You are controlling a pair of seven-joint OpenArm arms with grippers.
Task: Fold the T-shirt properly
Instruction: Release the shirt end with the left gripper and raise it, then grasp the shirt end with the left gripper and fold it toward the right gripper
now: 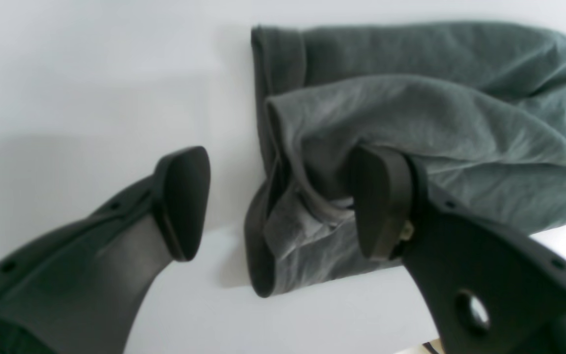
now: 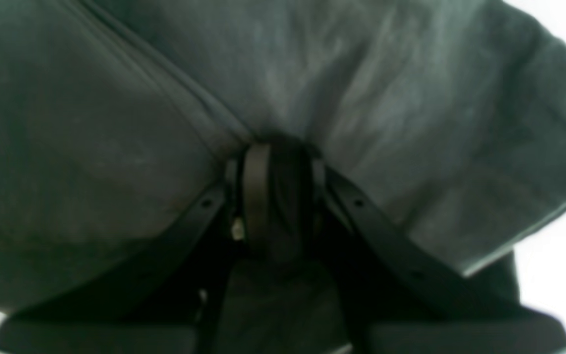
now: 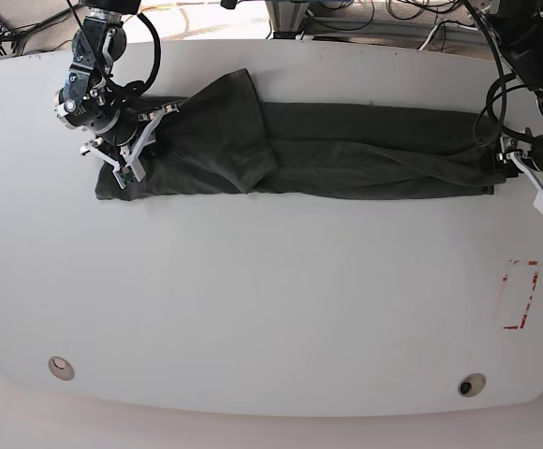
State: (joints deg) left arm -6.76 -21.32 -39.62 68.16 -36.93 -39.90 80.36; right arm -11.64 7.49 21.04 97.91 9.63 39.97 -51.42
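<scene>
The left arm enters the base view from the upper right corner; its gripper (image 1: pixel 283 204) points down at the right end of the T-shirt (image 3: pixel 374 150); in the left wrist view the jaws stand wide apart, one finger over the bare white table (image 3: pixel 253 299), the other over the shirt's layered edge, with a turned-up fold of fabric between them; nothing is clamped there.

The right arm enters at the upper left of the base view; its gripper (image 2: pixel 280 196) is angled down onto the left end of the shirt; in the right wrist view the fingertips stand close together amid dark fabric, a narrow strip of darkness between them; whether cloth is pinched there cannot be told.

The T-shirt lies as a long, narrow band across the far part of the table, between and beneath the two grippers; a loose flap crosses its left half, one corner reaching beyond the band's far edge; creases run lengthwise toward the right end, where the layers lie unevenly; no container holds the garment, which rests directly on the tabletop.
</scene>
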